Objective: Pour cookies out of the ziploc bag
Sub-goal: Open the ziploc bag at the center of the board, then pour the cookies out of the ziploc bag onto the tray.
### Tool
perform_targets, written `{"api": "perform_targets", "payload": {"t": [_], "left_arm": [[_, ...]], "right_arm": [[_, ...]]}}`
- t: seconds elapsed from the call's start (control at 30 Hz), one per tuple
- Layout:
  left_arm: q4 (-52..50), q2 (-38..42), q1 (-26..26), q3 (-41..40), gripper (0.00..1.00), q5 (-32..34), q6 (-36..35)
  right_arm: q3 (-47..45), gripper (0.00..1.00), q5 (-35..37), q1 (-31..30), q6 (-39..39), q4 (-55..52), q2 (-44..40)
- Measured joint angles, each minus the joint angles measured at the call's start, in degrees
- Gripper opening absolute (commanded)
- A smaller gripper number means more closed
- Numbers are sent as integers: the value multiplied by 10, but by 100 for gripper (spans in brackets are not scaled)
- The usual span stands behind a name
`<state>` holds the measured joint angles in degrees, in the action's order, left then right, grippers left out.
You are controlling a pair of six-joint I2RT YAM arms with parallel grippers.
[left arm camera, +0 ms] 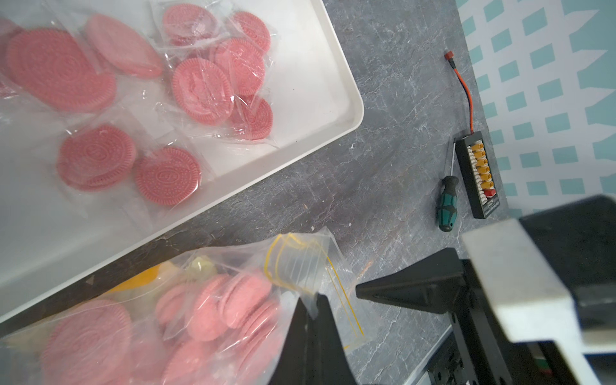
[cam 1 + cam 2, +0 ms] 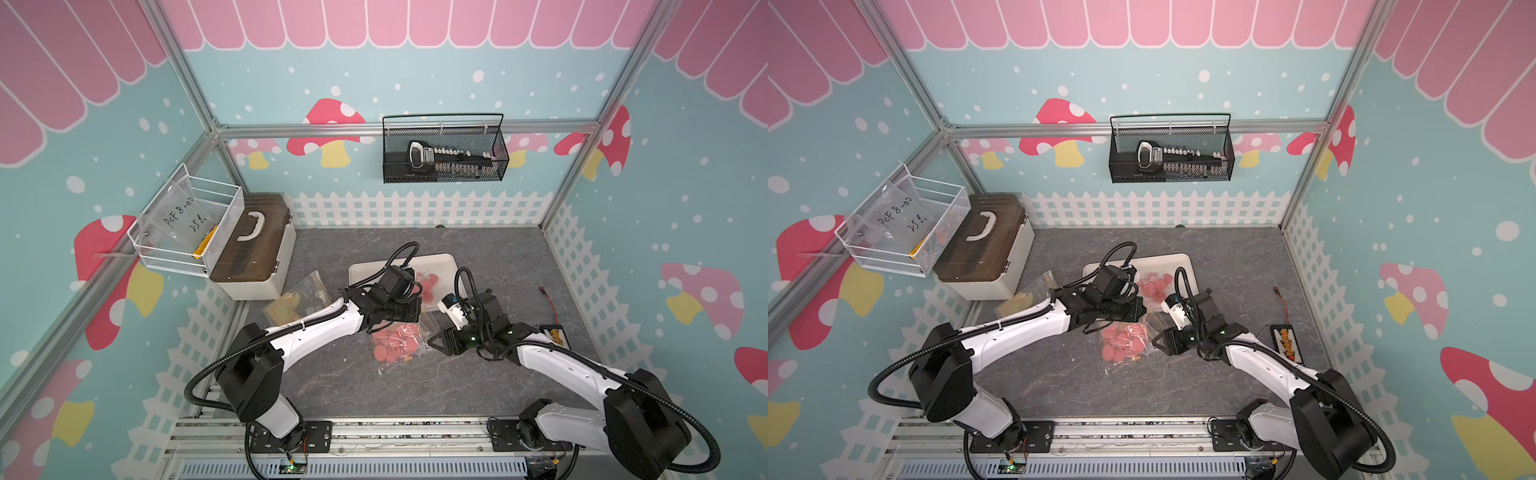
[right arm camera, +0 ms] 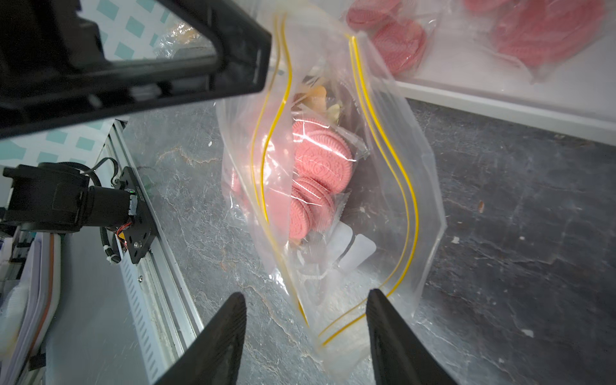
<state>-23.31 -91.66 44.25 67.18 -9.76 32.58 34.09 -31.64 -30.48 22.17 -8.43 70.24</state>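
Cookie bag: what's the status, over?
Left fingers shut on ziploc bag. Right fingers open astride its rim. Some cookies on tray, many bagged. Nothing between bag and tray.

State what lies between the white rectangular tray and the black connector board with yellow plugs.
A green-handled screwdriver, beside the board; otherwise bare grey tabletop up to the tray. Left wrist view.

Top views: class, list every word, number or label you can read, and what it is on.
"PCF 8-0", then "25", last marks unclear: handwritten on the clear bag in the white basket.
Orange print on the black board: blurred.
Label on the tool in the black basket: too small.
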Motion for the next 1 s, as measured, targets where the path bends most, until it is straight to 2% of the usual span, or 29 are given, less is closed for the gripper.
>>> {"api": "perform_targets", "payload": {"t": [0.63,1.0], "left_arm": [[-2,-7,0,9,0,-3,-31],[-2,-8,0,10,0,-3,-30]], "right_arm": [[-3,25,-10,-7,6,27,20],[-3,14,-13,-8,8,41,37]]}}
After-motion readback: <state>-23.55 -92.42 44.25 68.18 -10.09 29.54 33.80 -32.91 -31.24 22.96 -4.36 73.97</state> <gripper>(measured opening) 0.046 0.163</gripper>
